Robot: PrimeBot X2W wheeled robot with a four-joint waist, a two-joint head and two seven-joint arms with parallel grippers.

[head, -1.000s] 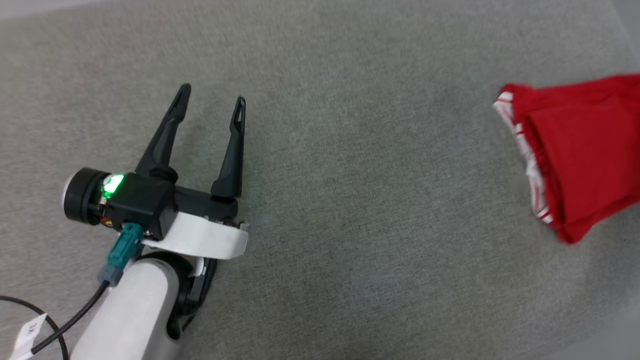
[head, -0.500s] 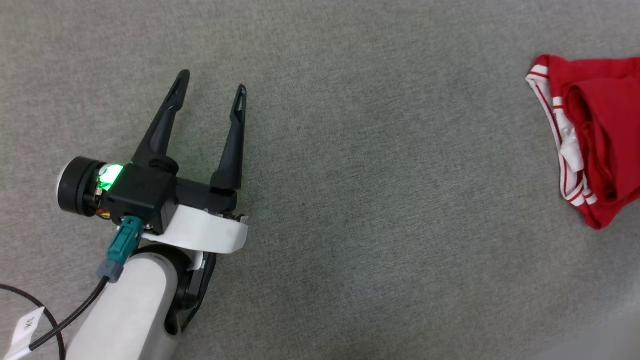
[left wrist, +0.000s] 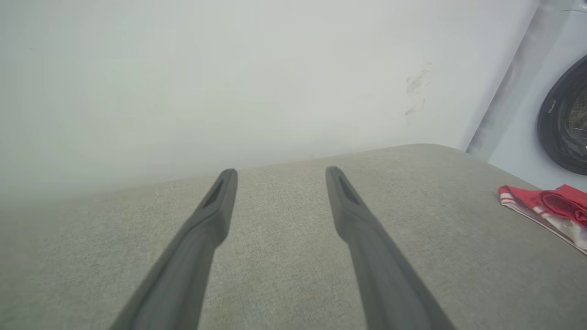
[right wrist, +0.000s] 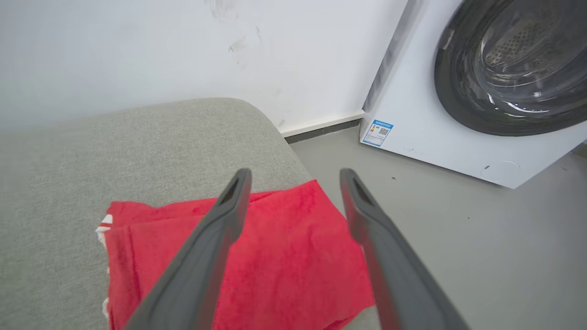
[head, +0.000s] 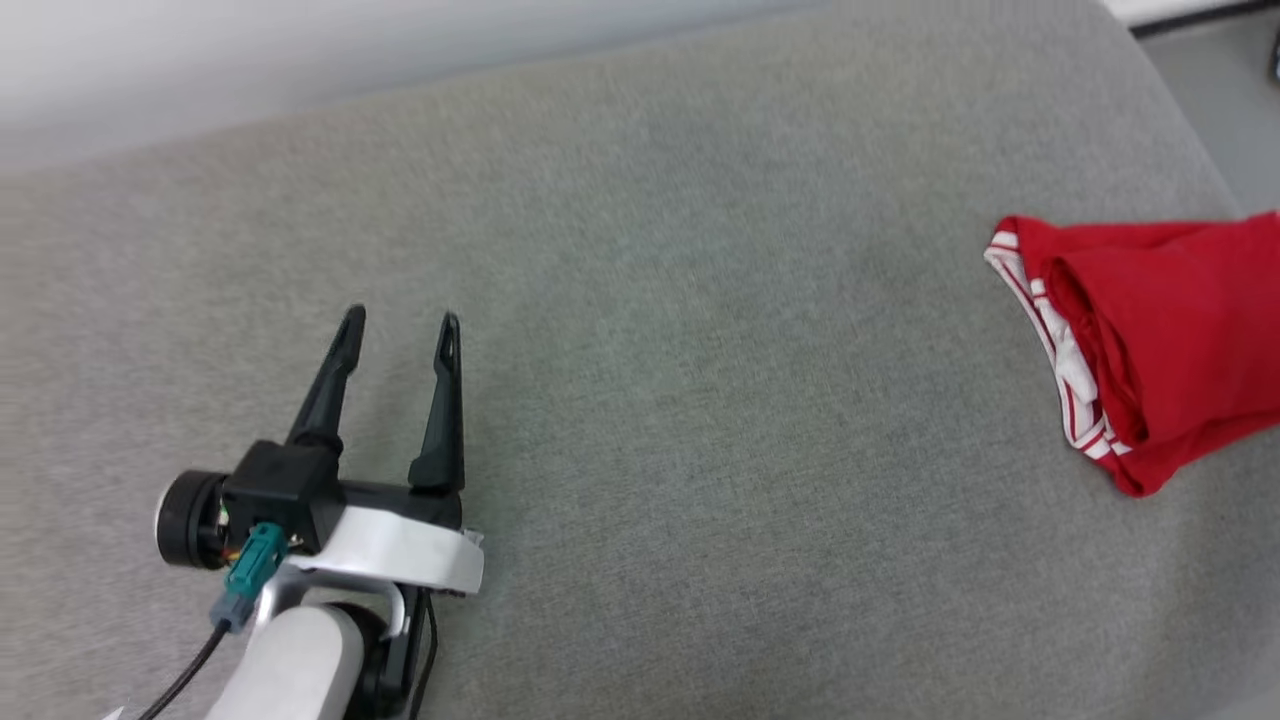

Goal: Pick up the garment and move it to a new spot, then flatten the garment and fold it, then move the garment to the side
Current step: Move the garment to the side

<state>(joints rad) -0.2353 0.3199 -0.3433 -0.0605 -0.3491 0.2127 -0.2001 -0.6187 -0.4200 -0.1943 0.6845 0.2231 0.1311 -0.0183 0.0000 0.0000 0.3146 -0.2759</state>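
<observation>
The garment (head: pixel 1170 350), a red jersey with white-striped trim, lies folded on the grey cushion (head: pixel 700 400) at its right edge. It also appears in the left wrist view as the garment (left wrist: pixel 545 206) at far right, and in the right wrist view as the garment (right wrist: pixel 284 266) below the fingers. My left gripper (head: pixel 398 327) is open at lower left above bare cushion, far from the jersey. In its own view, my left gripper (left wrist: pixel 280 173) holds nothing. My right gripper (right wrist: pixel 296 174) stands open above the jersey, with nothing between its fingers.
A white wall (left wrist: pixel 229 68) runs behind the cushion. A white washing machine (right wrist: pixel 458 114) with a dark round door stands on the grey floor (right wrist: pixel 458 238) to the right of the cushion's rounded end.
The head camera has shifted, so the wall now shows at the top. The left gripper sits lower in the picture. The folded jersey rests on the cushion's right edge throughout.
</observation>
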